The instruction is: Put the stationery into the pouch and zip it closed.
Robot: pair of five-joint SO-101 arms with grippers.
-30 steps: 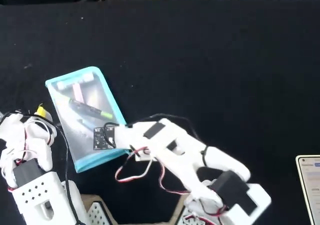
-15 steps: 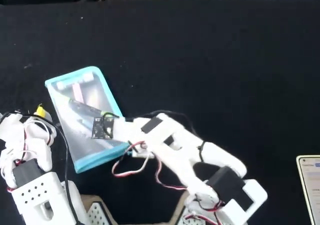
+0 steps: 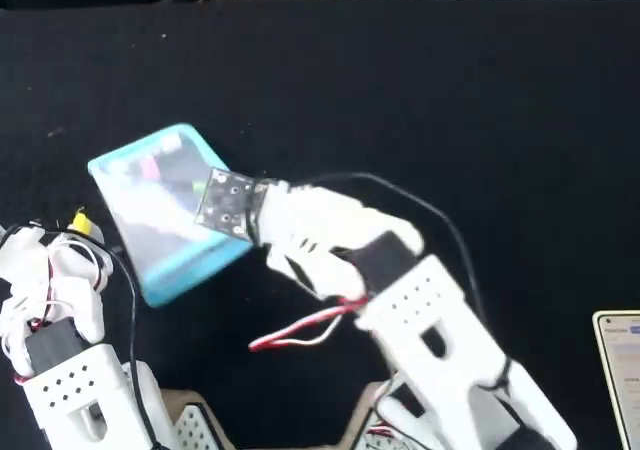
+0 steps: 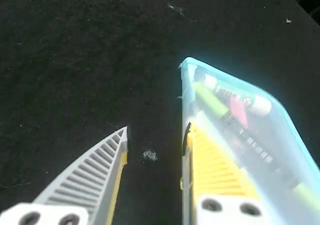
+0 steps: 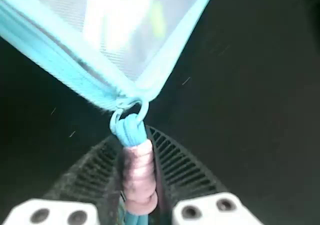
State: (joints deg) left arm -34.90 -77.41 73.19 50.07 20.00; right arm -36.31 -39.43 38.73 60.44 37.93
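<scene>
From above, your pouch lies on the table's left side, with the right arm over its right edge. In your left wrist view, the left hand is partly open beside the pouch, with pens inside it. In your right wrist view, the right hand is clamped on the zipper pull.

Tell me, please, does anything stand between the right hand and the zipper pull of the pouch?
Nothing visible does. The right hand is shut on the zipper pull, which hangs at a corner of the pouch.
</scene>
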